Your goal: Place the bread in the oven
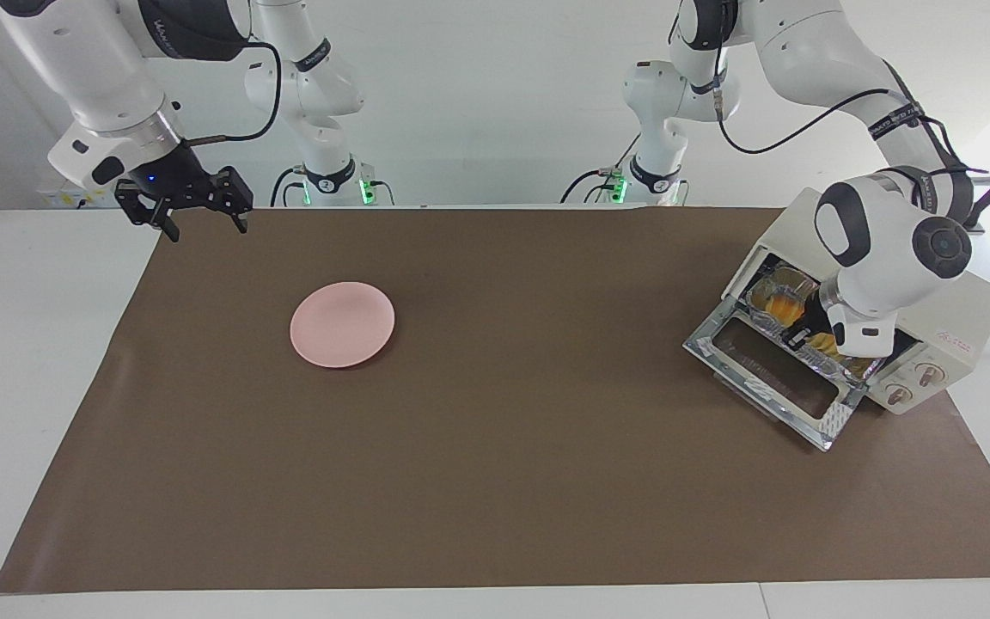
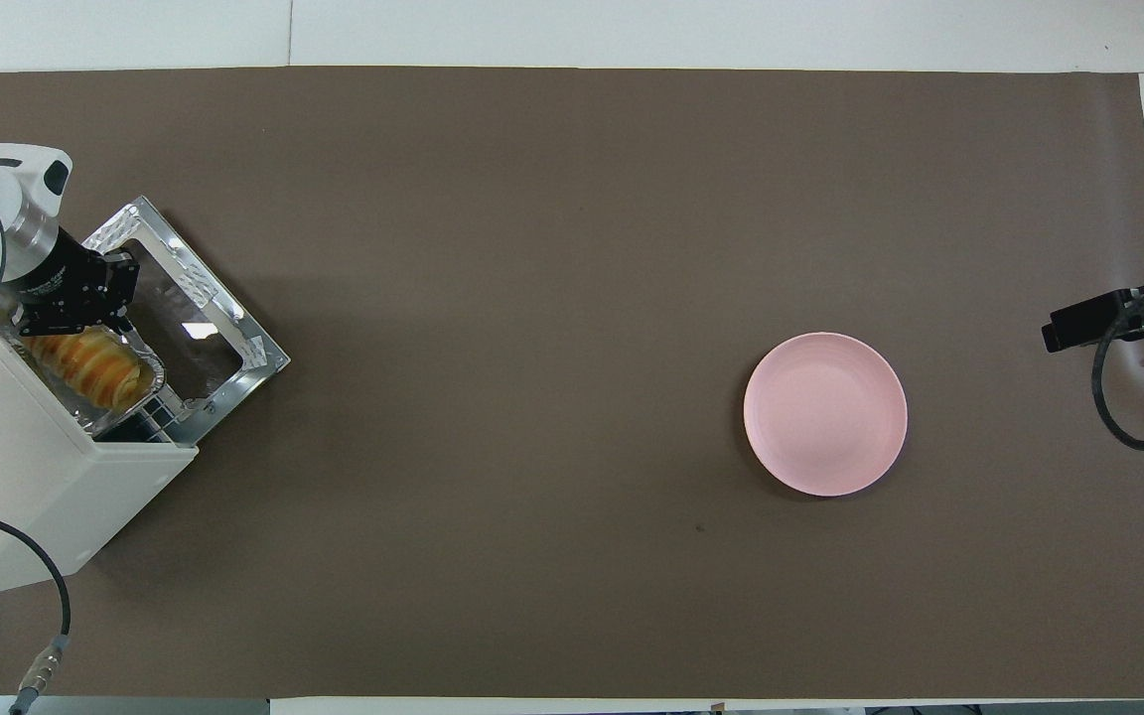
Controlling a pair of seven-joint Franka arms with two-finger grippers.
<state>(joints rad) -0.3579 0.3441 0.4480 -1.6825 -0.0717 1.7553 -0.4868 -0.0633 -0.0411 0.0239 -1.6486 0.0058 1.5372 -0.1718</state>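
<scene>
The cream-white oven [image 1: 959, 301] stands at the left arm's end of the table with its glass door [image 1: 770, 378] dropped open. In its mouth, on the wire rack, sits a crinkled foil tray [image 2: 153, 379] holding the yellow-orange bread [image 2: 85, 362]; most of the loaf lies under the oven's roof. My left gripper [image 1: 813, 331] reaches down into the opening, shut on the tray's rim, and the wrist hides part of the bread [image 1: 777, 303]. My right gripper [image 1: 198, 225] hangs open and empty over the mat's edge at the right arm's end, where that arm waits.
A round pink plate [image 1: 342, 324] lies bare on the brown mat [image 1: 495, 481], toward the right arm's end. The open door juts out over the mat in front of the oven. A black cable [image 2: 46, 596] trails from the oven.
</scene>
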